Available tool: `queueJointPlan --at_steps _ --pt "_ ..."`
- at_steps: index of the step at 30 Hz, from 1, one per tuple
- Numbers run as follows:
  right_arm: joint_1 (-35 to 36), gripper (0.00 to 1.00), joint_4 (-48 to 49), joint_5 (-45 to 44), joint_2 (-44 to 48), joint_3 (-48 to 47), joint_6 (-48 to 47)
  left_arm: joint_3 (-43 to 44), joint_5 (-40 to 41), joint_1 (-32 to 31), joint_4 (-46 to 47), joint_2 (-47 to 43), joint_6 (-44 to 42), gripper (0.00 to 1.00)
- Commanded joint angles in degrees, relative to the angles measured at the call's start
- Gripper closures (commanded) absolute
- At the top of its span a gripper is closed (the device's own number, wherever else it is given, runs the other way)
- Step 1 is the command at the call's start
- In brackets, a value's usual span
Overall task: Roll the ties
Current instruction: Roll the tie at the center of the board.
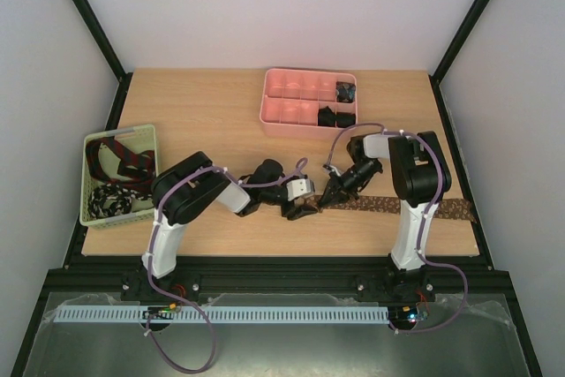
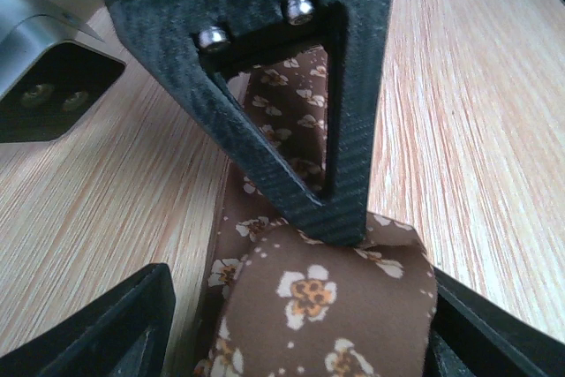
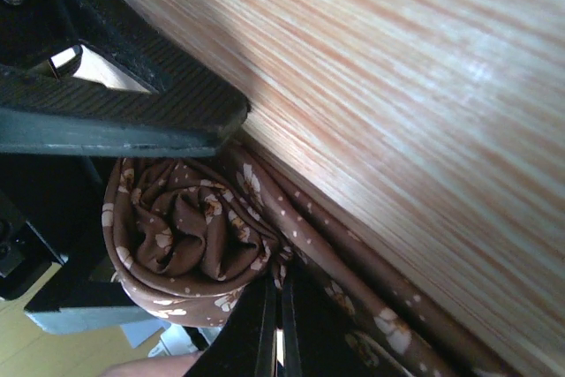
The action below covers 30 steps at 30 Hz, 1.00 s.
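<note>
A brown tie [image 1: 397, 207] with pale flower print lies flat along the table's front, its left end wound into a roll [image 2: 327, 306]. My left gripper [image 1: 307, 207] stands open around that roll [image 3: 194, 236]. In the left wrist view one of its fingers [image 2: 106, 333] is clear of the cloth and the other finger [image 2: 494, 333] lies close against it. My right gripper [image 3: 278, 284] is shut, its tips pinching the tie's cloth at the roll's edge. From the left wrist it shows as a black triangle [image 2: 291, 86] coming down onto the roll.
A pink compartmented tray [image 1: 291, 112] at the back holds black coils [image 1: 340, 103]. A pale green slotted basket [image 1: 88, 218] at the left edge holds red-striped and black-and-white ties. The two arms meet near the table's front middle.
</note>
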<state>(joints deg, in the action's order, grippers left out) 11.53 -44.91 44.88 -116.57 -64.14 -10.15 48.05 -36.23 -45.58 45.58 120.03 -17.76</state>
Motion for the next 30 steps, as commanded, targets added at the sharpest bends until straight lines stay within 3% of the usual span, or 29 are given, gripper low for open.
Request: queueJointPlan --at_steps 1,6,9,13,18,22,27,30 --pt "0.2 0.99 -0.6 -6.3 0.8 -0.9 -1.9 -4.1 2.3 0.4 -2.4 -0.6 -2.6 0.22" --pt "0.6 0.99 -1.4 -6.5 0.5 -0.3 -3.6 -1.7 0.5 0.8 -5.8 -1.3 -4.7 0.11" --pt "1.0 0.99 -1.6 -5.4 0.8 -0.8 -3.4 1.9 -0.1 0.0 -10.4 0.6 -7.1 0.14" --pt "1.4 0.99 -3.3 -3.0 2.1 -3.4 -2.7 2.4 -2.4 -0.8 -13.9 1.6 -9.8 0.23" --pt "2.8 0.99 -6.6 0.4 4.2 -6.9 -2.3 0.0 -2.7 -0.9 -17.6 0.8 -12.5 0.48" --pt "3.4 0.99 -8.3 0.6 3.8 -9.3 -2.8 -1.5 -3.0 -0.9 -19.3 -0.3 -14.4 0.60" --pt "3.4 0.99 -7.0 -4.0 0.7 -7.4 -5.1 -1.9 -2.4 0.1 -19.0 -0.6 -12.6 0.59" --pt "3.3 0.99 -3.5 -6.5 0.3 -4.1 -4.6 -2.2 -1.8 0.9 -17.0 -0.9 -10.6 0.49"
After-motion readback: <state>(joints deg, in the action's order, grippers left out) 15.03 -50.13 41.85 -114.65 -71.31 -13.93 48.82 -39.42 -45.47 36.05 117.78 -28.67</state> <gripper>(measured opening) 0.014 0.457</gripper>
